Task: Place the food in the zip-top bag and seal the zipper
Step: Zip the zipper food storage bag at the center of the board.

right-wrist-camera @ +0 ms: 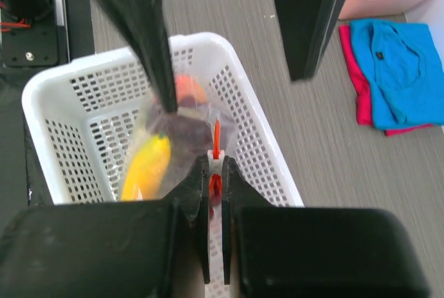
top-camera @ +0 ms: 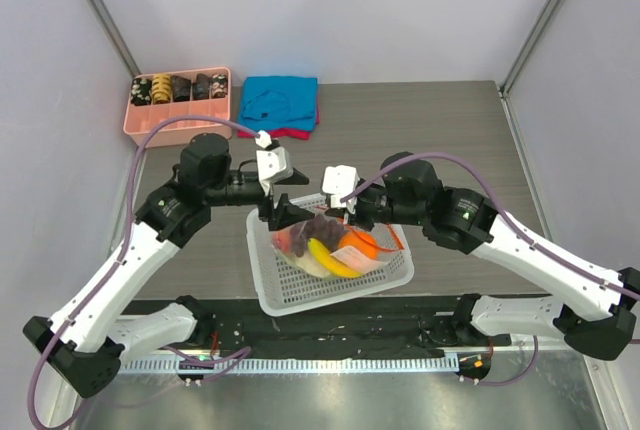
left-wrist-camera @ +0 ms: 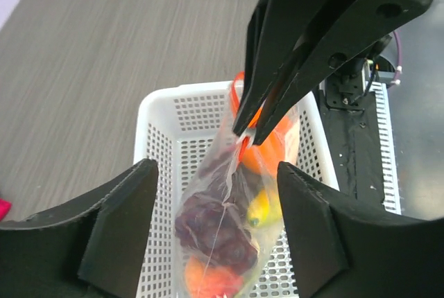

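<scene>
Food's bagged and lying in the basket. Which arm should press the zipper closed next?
Right, probably: the right gripper is shut on the bag's zipper, while the left gripper stands open, gripping nothing.

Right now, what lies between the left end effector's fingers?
The zip-top bag, holding grapes and a banana, hangs between the open left end effector's fingers, over the white basket. The left wrist view shows it.

One left gripper (left-wrist-camera: 216,170), one right gripper (right-wrist-camera: 216,166), one white mesh basket (top-camera: 300,296), one zip-top bag (left-wrist-camera: 225,187) with one orange-red zipper (right-wrist-camera: 216,137), one yellow banana (right-wrist-camera: 146,166), one bunch of dark purple grapes (left-wrist-camera: 208,227), one orange (left-wrist-camera: 275,147), one peach (left-wrist-camera: 208,281), one pink tray (top-camera: 180,120), one blue cloth (top-camera: 280,100), one red cloth (right-wrist-camera: 361,104)
</scene>
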Tool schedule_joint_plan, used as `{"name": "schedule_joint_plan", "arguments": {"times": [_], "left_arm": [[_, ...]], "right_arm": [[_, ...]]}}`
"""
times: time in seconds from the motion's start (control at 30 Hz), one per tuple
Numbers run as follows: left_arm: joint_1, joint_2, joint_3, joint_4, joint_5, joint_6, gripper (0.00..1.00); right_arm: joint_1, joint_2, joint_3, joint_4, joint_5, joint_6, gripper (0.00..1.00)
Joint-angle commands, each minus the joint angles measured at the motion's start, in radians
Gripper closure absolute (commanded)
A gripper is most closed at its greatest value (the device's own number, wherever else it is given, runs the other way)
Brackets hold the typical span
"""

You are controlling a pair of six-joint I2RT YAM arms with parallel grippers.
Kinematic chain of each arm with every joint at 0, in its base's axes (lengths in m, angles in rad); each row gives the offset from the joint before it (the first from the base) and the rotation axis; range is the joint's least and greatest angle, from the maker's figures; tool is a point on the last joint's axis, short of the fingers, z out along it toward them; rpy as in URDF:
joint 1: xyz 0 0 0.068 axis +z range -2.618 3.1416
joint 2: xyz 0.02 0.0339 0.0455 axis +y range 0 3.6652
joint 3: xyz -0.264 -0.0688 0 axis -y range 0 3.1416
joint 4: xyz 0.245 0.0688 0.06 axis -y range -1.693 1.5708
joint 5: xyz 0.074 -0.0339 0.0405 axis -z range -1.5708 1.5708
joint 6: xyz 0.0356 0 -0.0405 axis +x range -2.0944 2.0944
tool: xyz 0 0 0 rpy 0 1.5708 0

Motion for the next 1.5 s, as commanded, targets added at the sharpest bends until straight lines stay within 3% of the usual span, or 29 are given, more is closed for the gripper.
{"name": "schedule_joint_plan", "arguments": {"times": [0.0, 0.2, 0.47, 0.63, 0.7, 0.77, 0.8, 0.83, 1.47], "left_arm": [[-0.024, 0.017, -0.006, 0.025, 0.036, 0.021, 0.25], [-0.041, 0.045, -0.028, 0.019, 0.036, 0.038, 0.25], [-0.061, 0.076, -0.066, 0.020, 0.013, 0.067, 0.41], [-0.075, 0.088, -0.069, 0.071, 0.003, 0.023, 0.45], [-0.081, 0.083, -0.083, 0.086, -0.008, 0.007, 0.52], [-0.081, 0.082, -0.094, 0.099, -0.016, 0.000, 0.67], [-0.080, 0.073, -0.103, 0.099, -0.025, -0.005, 0.78], [-0.081, 0.067, -0.108, 0.099, -0.031, -0.005, 1.00], [-0.055, -0.088, -0.124, 0.138, -0.082, -0.046, 1.00]], "right_arm": [[0.002, 0.018, 0.087, 0.092, -0.059, 0.012, 0.99], [0.002, 0.035, 0.095, 0.101, -0.070, 0.012, 0.99], [0.002, 0.034, 0.092, 0.103, -0.077, 0.018, 0.99], [0.000, 0.037, 0.083, 0.113, -0.083, 0.034, 0.99], [0.002, 0.037, 0.080, 0.118, -0.085, 0.043, 0.99], [0.000, 0.032, 0.073, 0.123, -0.082, 0.049, 0.99], [0.000, 0.029, 0.073, 0.123, -0.080, 0.049, 0.99], [0.000, 0.028, 0.069, 0.121, -0.079, 0.049, 0.99], [0.002, -0.060, -0.100, 0.057, 0.038, -0.041, 0.99]]}}
